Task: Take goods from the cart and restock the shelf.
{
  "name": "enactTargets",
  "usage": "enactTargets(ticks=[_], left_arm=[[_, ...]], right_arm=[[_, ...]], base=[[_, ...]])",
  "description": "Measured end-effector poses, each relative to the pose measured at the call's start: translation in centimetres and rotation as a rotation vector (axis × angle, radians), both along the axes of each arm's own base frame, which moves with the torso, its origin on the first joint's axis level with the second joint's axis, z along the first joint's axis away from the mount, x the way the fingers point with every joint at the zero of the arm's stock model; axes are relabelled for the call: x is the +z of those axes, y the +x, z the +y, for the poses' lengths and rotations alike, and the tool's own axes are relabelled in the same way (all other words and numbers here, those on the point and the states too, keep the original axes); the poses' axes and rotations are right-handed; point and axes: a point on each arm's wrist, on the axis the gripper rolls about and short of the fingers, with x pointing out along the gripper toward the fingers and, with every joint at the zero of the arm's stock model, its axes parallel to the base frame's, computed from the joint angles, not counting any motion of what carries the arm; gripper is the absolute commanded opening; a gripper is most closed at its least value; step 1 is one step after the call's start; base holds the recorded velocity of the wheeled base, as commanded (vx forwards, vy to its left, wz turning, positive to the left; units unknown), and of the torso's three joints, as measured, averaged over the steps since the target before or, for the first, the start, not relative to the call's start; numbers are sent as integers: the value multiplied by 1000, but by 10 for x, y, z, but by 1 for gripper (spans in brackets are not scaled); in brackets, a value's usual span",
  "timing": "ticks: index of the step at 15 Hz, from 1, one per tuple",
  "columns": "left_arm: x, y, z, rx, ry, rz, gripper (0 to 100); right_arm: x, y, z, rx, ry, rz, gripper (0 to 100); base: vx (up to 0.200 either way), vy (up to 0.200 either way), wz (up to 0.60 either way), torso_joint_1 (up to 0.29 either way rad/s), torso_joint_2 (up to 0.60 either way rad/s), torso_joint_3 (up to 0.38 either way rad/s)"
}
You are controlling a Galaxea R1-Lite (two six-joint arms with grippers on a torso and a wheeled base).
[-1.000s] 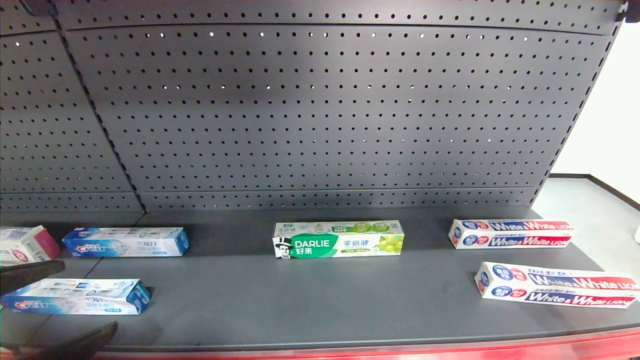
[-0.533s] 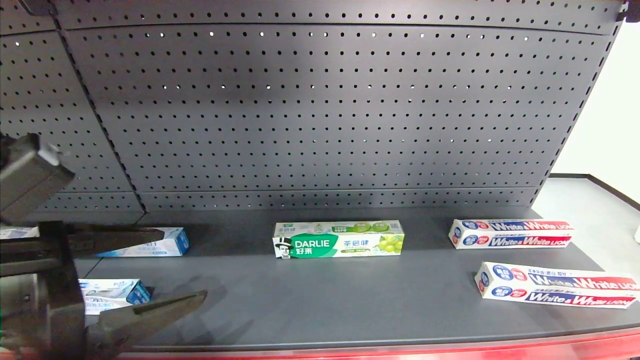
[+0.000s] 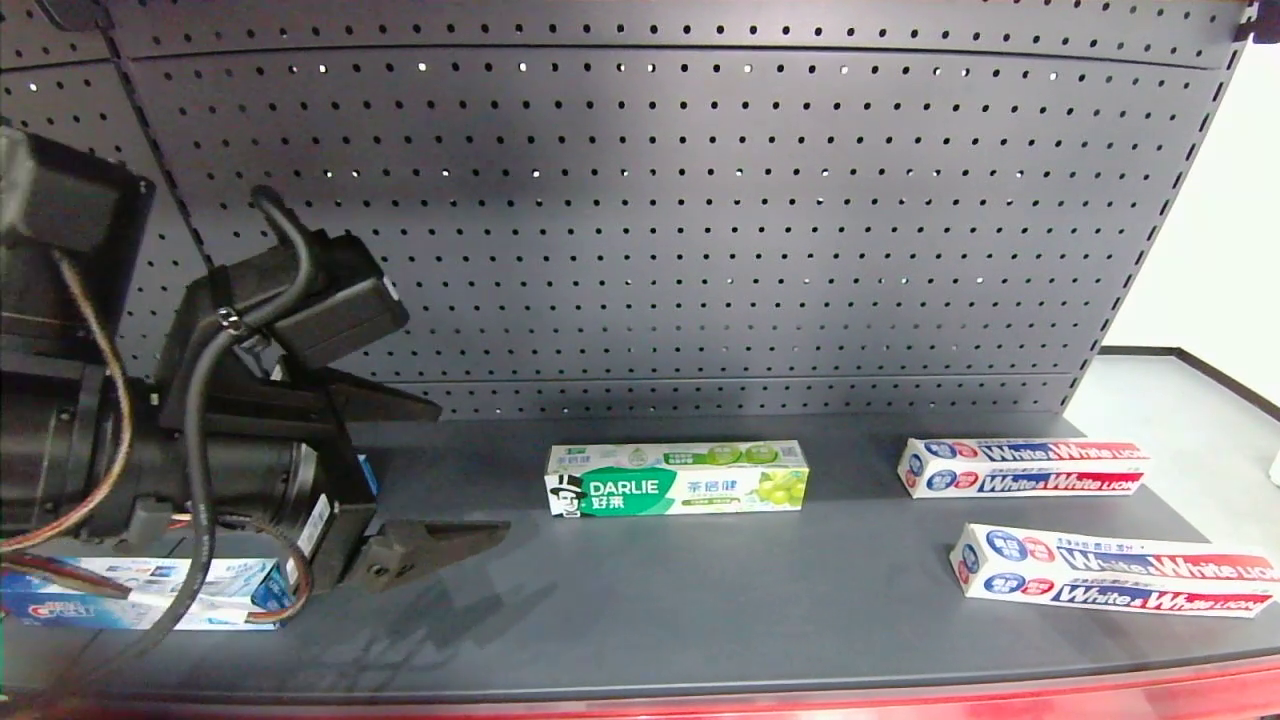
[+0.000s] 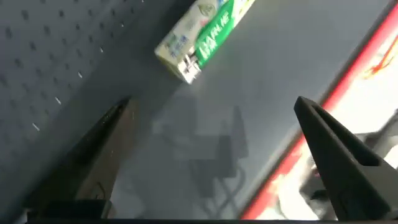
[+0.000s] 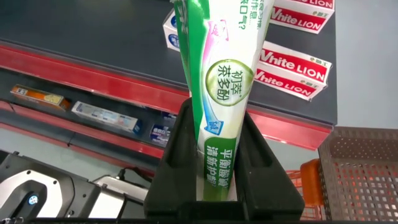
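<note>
A green toothpaste box point(image 3: 676, 478) lies in the middle of the dark shelf point(image 3: 650, 600). My left gripper point(image 3: 474, 468) hovers just left of it, open and with nothing in it. In the left wrist view the same green box point(image 4: 202, 37) lies beyond the open left gripper point(image 4: 212, 102). My right gripper point(image 5: 217, 115) is shut on a second green toothpaste box point(image 5: 214, 50), held upright in front of the shelf's red edge point(image 5: 124, 74).
Two red-and-white toothpaste boxes point(image 3: 1020, 466) point(image 3: 1110, 583) lie at the shelf's right end. A blue box point(image 3: 140, 592) lies at the front left, partly behind my left arm. The pegboard back wall point(image 3: 650, 220) rises behind. A cart basket point(image 5: 367, 174) stands near the right gripper.
My left arm has swung in from the left edge, up and to the right over the shelf, and now covers the rear blue box. The boxes on the shelf have not moved.
</note>
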Motion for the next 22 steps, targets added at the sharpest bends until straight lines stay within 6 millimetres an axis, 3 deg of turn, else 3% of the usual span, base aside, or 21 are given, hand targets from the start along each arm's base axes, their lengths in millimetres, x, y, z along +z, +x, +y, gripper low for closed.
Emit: enactTargets(ticks=[9, 13, 22], left_arm=[[4, 46, -15, -158, 132, -120, 100], [-7, 56, -19, -206, 170, -66, 100], [2, 79, -47, -394, 240, -18, 100]], right_arm=[[-2, -2, 0, -1, 1, -1, 0], [-5, -3, -1, -2, 1, 0, 0], [-8, -4, -1, 7, 1, 3, 0]], base=[[0, 0, 0, 0, 0, 0], [0, 0, 0, 0, 0, 0], [0, 0, 0, 0, 0, 0]])
